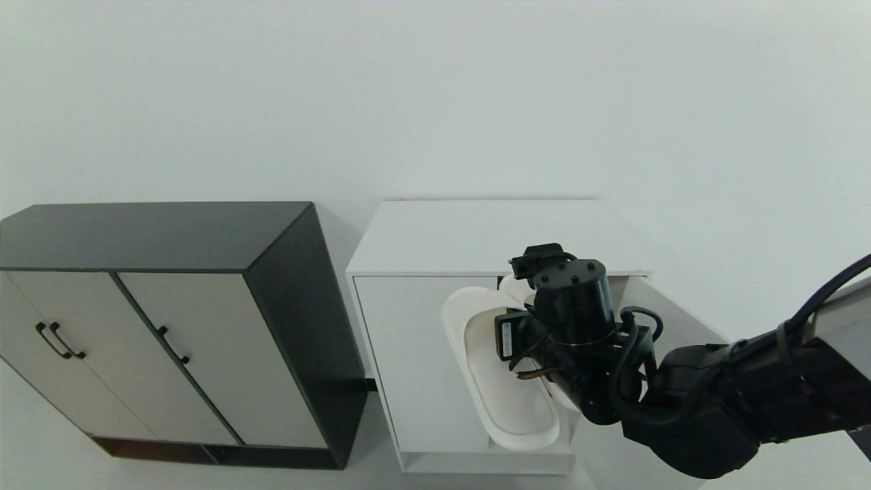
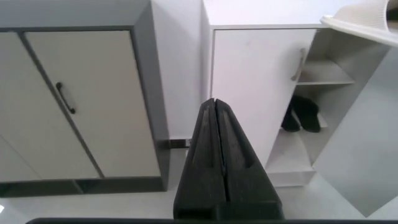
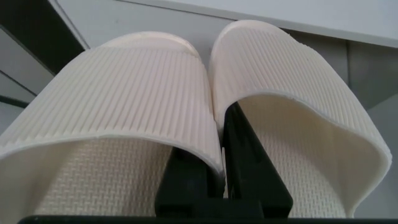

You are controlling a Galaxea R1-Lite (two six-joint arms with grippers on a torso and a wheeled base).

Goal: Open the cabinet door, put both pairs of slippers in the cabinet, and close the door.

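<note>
Right gripper [image 3: 227,143] clamped on the paired cream slippers [image 3: 143,93], held before the open white cabinet [image 1: 476,235]; left gripper [image 2: 215,115] fingers together; black slippers [image 2: 301,114] occupy the lower level; recommend level entry above the shelf [image 2: 323,78], releasing once the soles rest.

**Head view:** the camera is looking forward and down from above at the dark cabinet [image 1: 150,235] and the white cabinet [image 1: 476,235], both standing against the wall.
**Left wrist view:** the camera is facing the same two cabinet fronts from lower down, looking out over its own jaws.
**Right wrist view:** the camera is sitting close against the cream slippers [image 3: 143,93], with the white cabinet just behind.
All three views are sharing the white cabinet.
</note>
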